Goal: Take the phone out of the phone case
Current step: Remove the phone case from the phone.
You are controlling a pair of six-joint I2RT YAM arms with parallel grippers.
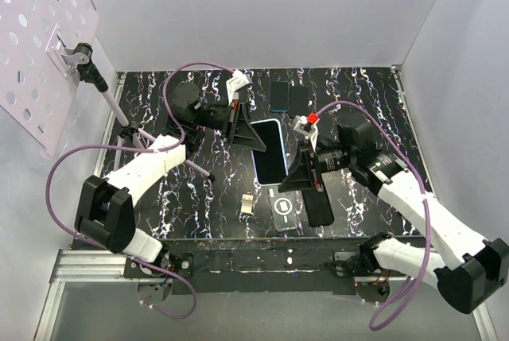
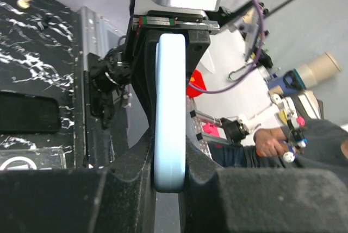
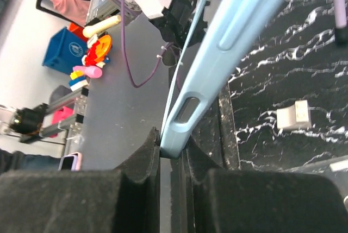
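Observation:
A phone with a dark screen sits inside a light blue phone case (image 1: 269,150), held up over the middle of the table between both arms. My left gripper (image 1: 251,129) is shut on the case's left long side; in the left wrist view the case's blue edge (image 2: 171,113) runs upright between the fingers of that gripper (image 2: 171,181). My right gripper (image 1: 283,180) is shut on the near corner. In the right wrist view that corner of the case (image 3: 217,64), with its slot cut-out, is pinched between the pads of that gripper (image 3: 173,154).
Two dark phones (image 1: 288,98) lie at the back of the black marbled table (image 1: 374,110). A clear case with a ring (image 1: 284,207), a black phone (image 1: 319,211) and a small white block (image 1: 248,204) lie near the front edge. A perforated board (image 1: 40,39) on a stand is at the left.

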